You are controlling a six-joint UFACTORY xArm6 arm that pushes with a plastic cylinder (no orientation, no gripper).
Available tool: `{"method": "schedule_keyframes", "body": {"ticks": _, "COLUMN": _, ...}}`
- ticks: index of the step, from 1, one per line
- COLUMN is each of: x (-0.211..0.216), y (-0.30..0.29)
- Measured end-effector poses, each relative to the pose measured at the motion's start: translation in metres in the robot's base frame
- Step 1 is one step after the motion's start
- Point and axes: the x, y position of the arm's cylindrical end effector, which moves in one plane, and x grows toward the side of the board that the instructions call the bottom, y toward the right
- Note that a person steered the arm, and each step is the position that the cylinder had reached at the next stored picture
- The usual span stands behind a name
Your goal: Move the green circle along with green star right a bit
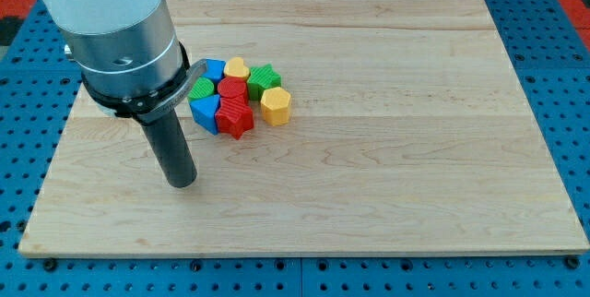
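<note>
We're sitting with my tip down on the surface, below-left of the cluster and touching no block; our end effector is a bare rod, nothing to open, holding nothing. Moving right: green circle is at the cluster's left edge, partly hidden by the arm, blue blocks beside it, then yellow heart, red blocks, green star at upper right, yellow hexagon. We're judging the best approach as coming round to the circle's left and pushing right slowly, keeping the line through both greens; the packed neighbours will likely drag along.
</note>
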Motion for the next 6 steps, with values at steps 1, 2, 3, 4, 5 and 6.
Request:
{"method": "schedule_keyframes", "body": {"ticks": 1, "x": 0.0, "y": 0.0}}
{"method": "schedule_keyframes", "body": {"ticks": 2, "x": 0.0, "y": 0.001}}
{"method": "schedule_keyframes", "body": {"ticks": 3, "x": 0.0, "y": 0.001}}
{"method": "schedule_keyframes", "body": {"ticks": 4, "x": 0.0, "y": 0.003}}
{"method": "schedule_keyframes", "body": {"ticks": 5, "x": -0.014, "y": 0.017}}
{"method": "schedule_keyframes", "body": {"ticks": 6, "x": -0.042, "y": 0.025}}
